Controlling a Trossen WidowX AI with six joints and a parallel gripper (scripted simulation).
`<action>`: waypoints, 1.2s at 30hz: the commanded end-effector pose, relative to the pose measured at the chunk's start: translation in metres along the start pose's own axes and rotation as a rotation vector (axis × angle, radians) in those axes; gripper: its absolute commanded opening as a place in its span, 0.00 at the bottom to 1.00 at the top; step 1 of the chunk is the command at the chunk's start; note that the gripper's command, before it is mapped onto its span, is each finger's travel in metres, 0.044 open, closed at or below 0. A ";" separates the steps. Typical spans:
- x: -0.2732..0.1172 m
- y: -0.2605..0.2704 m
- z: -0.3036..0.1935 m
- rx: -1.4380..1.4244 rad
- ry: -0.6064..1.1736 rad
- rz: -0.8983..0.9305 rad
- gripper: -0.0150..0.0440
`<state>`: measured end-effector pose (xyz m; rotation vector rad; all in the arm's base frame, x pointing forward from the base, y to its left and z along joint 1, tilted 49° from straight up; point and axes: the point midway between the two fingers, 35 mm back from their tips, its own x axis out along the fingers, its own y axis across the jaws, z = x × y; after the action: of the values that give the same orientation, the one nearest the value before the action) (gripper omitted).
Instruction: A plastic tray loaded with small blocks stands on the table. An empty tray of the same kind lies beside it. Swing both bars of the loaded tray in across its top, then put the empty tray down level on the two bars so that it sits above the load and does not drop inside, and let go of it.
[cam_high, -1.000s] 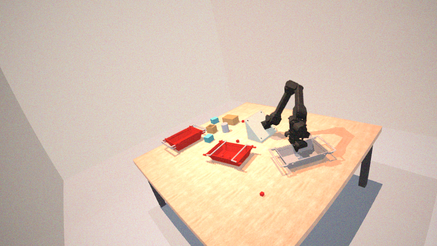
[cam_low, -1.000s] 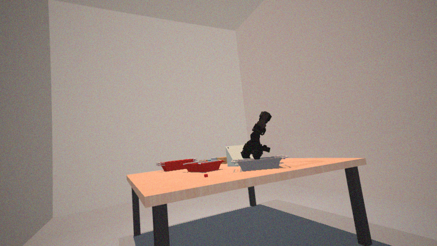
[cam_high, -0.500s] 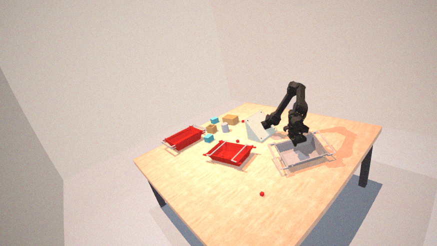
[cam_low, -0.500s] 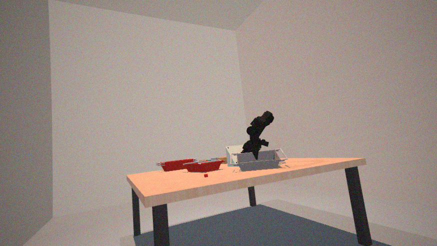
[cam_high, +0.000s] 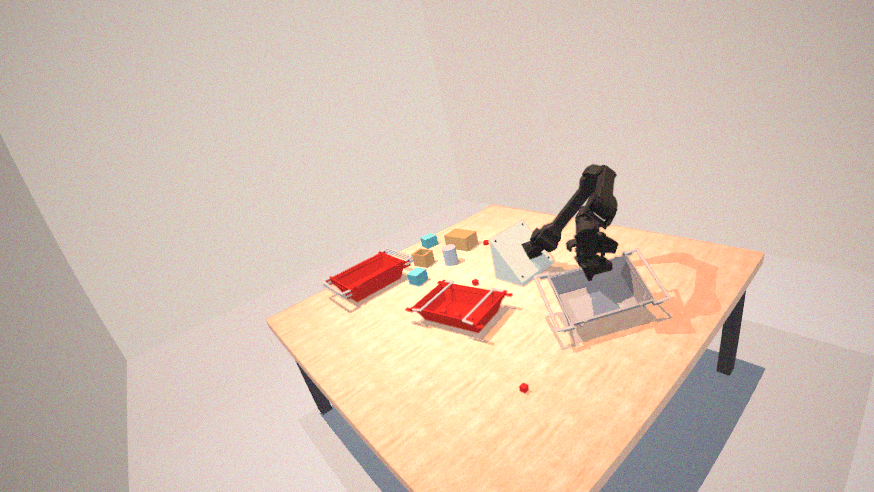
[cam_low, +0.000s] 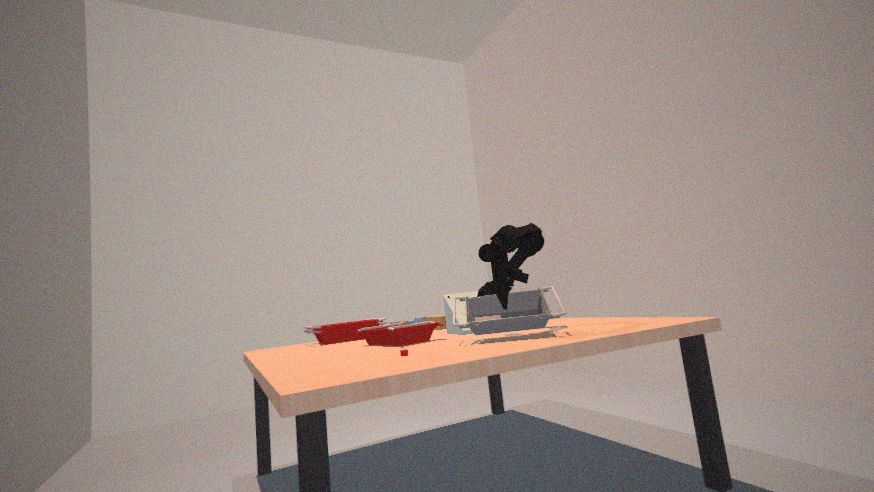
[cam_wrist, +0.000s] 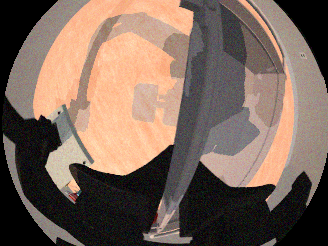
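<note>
My gripper (cam_high: 590, 276) (cam_low: 503, 305) (cam_wrist: 176, 150) is shut on the rear long wall of the empty grey tray (cam_high: 611, 322) (cam_low: 513, 323) (cam_wrist: 187, 115). The grey tray is tilted, its held rear side up and its front side lower; its wire bars stand out over its ends. The middle red tray (cam_high: 455, 320) (cam_low: 400, 334) stands on the table, with small red blocks dimly visible inside. Its left bar (cam_high: 434, 297) and right bar (cam_high: 484, 304) lie across its top. Whether the grey tray's low edge touches the table is unclear.
Another red tray (cam_high: 374, 281) (cam_low: 347, 331) is at the far left, bars out. The arm's base is on a slanted white block (cam_high: 510, 256) (cam_wrist: 67, 155). Cyan blocks, tan boxes and a cylinder (cam_high: 450, 254) stand behind. A loose red cube (cam_high: 523, 387) (cam_low: 403, 352) lies in front.
</note>
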<state>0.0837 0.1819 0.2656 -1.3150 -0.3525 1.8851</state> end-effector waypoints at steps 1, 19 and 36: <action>-0.007 -0.007 0.002 -0.010 0.002 -0.016 0.25; -0.039 -0.031 0.008 -0.009 0.003 -0.015 0.25; -0.039 -0.031 0.008 -0.009 0.003 -0.015 0.25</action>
<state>0.0959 0.1746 0.3107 -1.3170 -0.3530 1.8808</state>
